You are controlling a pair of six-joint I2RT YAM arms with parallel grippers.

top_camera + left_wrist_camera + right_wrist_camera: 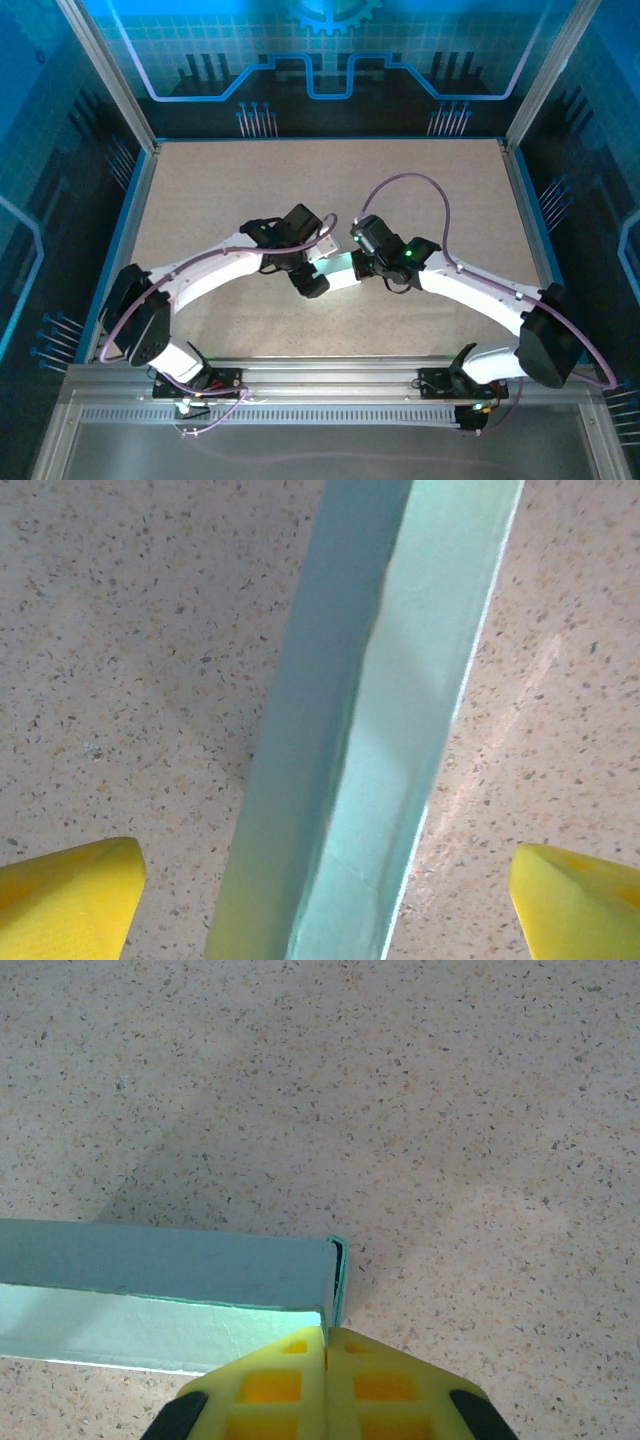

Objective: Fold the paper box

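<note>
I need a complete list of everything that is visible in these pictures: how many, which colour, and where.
paper box: one, pale mint, held up by the right gripper over the middle of the table, between the two grippers
table: one, speckled beige top, under everything
enclosure walls: three sides, blue-lit, behind and beside the table
metal frame: one, silver, along the near edge, carrying the arm bases
left arm and right arm: two, white with black joints, reaching from the near edge to the centre
cables: two, purple, one along each arm
left gripper: one, yellow fingers, open, one finger on each side of the box, apart from it
right gripper: one, yellow fingers, shut, tips at the box's end corner
</note>
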